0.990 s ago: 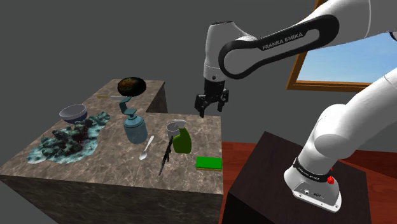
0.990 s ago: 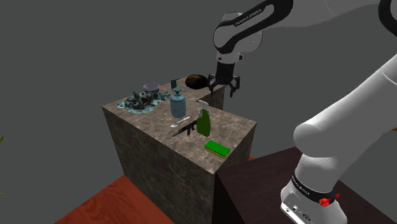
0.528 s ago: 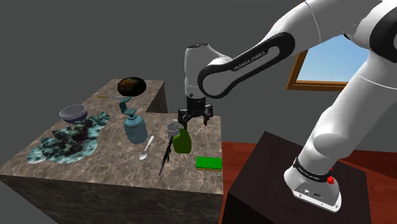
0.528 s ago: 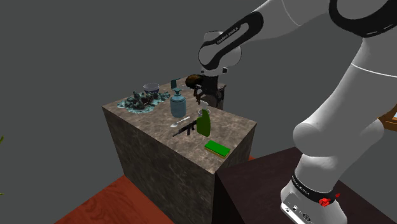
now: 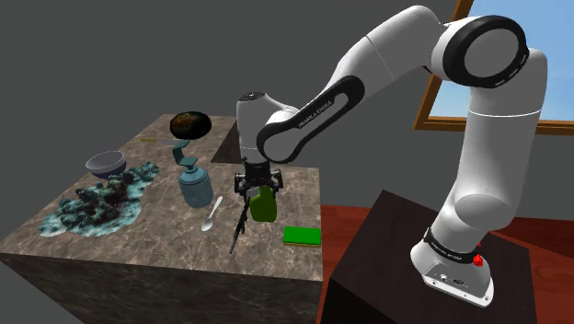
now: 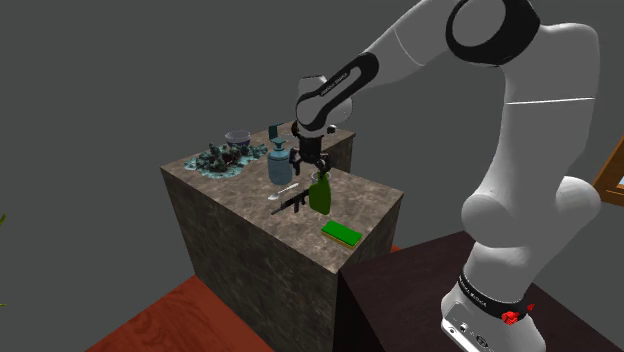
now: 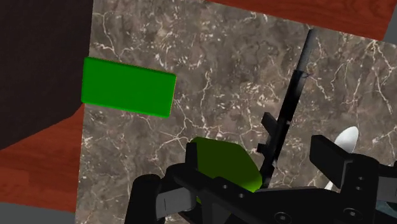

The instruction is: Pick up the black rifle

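Observation:
The black rifle (image 5: 238, 226) lies on the marbled counter (image 5: 156, 241) near its front edge, right beside a green spray bottle (image 5: 264, 205). My gripper (image 5: 255, 190) hangs open just above the bottle's top and the rifle's rear end. From the second exterior view, the gripper (image 6: 308, 171) is over the rifle (image 6: 292, 205) and the bottle (image 6: 320, 194). In the wrist view the fingers stand apart, the gripper (image 7: 259, 154) straddling the bottle's green body (image 7: 224, 163) and the rifle (image 7: 289, 108), touching neither.
A white spoon (image 5: 212, 214) and a teal bottle (image 5: 195, 184) lie beside the rifle. A flat green block (image 5: 302, 236) sits toward the stand (image 5: 405, 267). Farther off are a bowl (image 5: 106, 164), a coral-like clump (image 5: 99, 202) and a dark round object (image 5: 190, 123).
The arm has swung toward the shoulder view's left and down, bringing the open gripper from above the counter's far edge to just over the green bottle and rifle. Nothing on the counter moved.

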Robot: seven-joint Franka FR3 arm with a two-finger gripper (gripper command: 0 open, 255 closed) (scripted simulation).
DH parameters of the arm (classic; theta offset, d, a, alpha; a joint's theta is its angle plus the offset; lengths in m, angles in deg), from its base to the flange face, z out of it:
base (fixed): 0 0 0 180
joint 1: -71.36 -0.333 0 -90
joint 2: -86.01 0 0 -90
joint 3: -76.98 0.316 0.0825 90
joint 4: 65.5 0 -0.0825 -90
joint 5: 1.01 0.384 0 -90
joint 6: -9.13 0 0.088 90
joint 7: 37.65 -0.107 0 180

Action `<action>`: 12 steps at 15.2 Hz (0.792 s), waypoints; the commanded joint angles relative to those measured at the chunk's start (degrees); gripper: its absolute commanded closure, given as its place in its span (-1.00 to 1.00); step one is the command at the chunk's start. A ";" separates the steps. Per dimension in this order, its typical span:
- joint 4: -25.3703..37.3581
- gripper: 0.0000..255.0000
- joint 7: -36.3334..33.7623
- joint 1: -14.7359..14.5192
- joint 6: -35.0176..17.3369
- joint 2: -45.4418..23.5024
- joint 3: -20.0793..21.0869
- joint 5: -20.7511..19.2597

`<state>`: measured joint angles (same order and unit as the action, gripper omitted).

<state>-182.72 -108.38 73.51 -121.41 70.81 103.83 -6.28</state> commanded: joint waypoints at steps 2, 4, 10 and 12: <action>4.93 -1.00 -6.72 -2.48 -1.05 -7.12 -1.86 -3.04; 9.11 -1.00 -10.29 -4.17 -1.04 -11.88 -3.35 -4.43; 21.32 -1.00 -17.58 -8.22 0.04 -23.96 -7.15 -5.97; 21.37 -1.00 -17.70 -8.42 -0.93 -25.00 -7.43 -6.29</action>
<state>-161.78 -125.81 65.27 -122.12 46.46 96.58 -12.46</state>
